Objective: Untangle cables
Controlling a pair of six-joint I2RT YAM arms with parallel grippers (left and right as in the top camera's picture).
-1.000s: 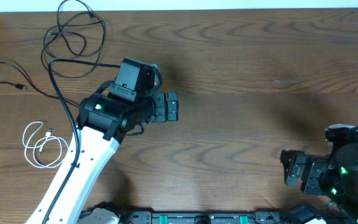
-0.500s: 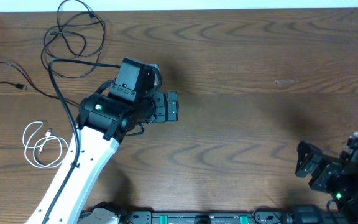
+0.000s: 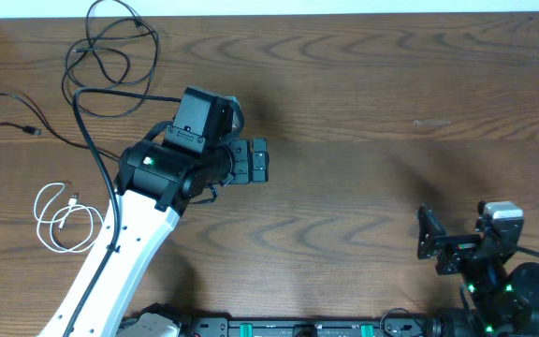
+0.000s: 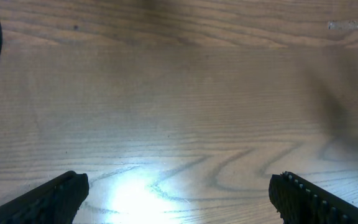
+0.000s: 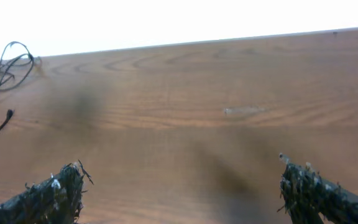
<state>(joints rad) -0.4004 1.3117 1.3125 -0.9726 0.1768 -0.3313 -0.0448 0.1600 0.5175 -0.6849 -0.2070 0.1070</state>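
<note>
Left gripper (image 3: 259,161): fingers spread wide, nothing between them, hanging over bare wood left of mid-bench. Right gripper (image 3: 429,240): equally wide and empty, high by the bench's near right corner.

The cables all lie at the left end. One black cable (image 3: 101,42) is looped over itself in the far left corner. The second black cable (image 3: 12,127) runs along the left edge. The white cable (image 3: 64,220) is coiled nearer me, apart from both.

Judgement: only the far loops look crossed. I'd send the left arm there, pinch a single strand near its plug, and draw it slowly onto open wood. Keep clear of the thick arm cable (image 3: 94,140).
</note>
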